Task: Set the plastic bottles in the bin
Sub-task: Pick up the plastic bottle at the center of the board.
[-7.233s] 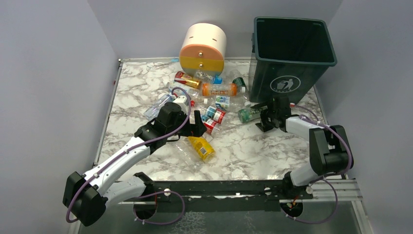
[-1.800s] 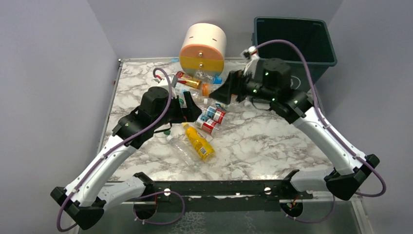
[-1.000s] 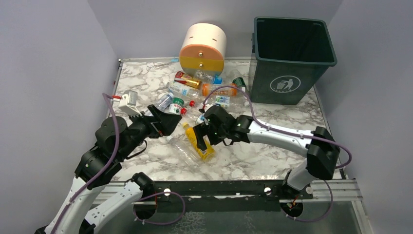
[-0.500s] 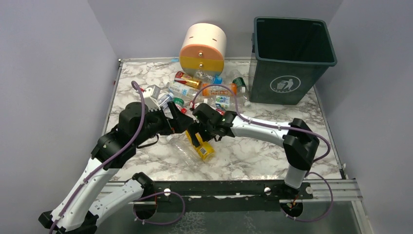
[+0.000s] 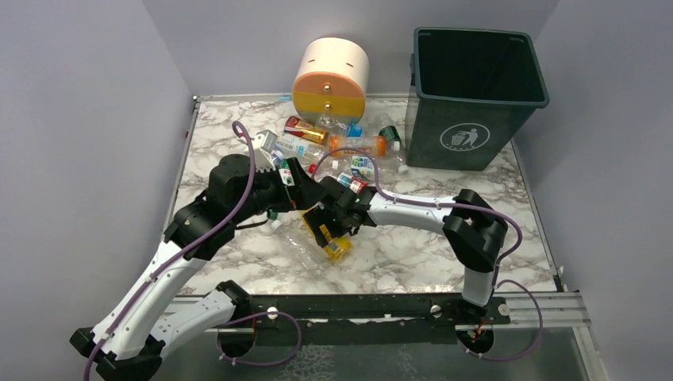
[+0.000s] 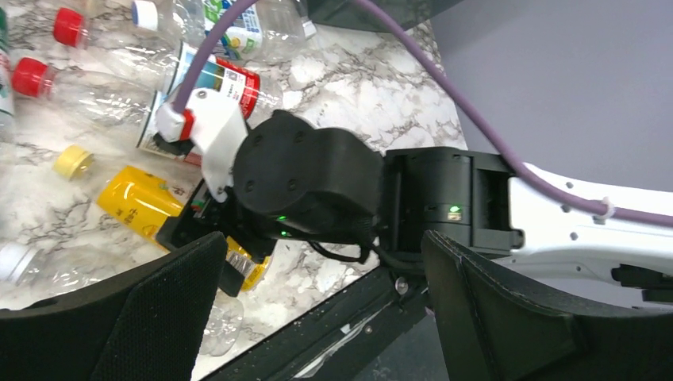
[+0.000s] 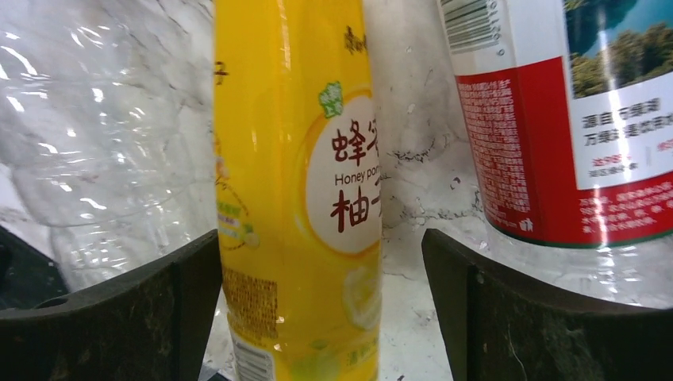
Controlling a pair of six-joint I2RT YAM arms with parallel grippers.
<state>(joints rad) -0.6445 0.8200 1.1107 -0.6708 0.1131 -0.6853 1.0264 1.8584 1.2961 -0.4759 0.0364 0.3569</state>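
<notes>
You are starting to close the right gripper, jaws spread, astride the yellow bottle for another run to the bin, left gripper hovering unclenched alongside.

Red-labelled bottle and clear bottle flank the yellow bottle closely.

Yellow bottle label: "Honey"; bin: litter-person symbol.

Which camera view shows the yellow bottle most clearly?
The right wrist view: the yellow bottle fills the frame inside the open right gripper, label readable. The top view shows it small, partly under that gripper. The left wrist view shows part of it.
</notes>
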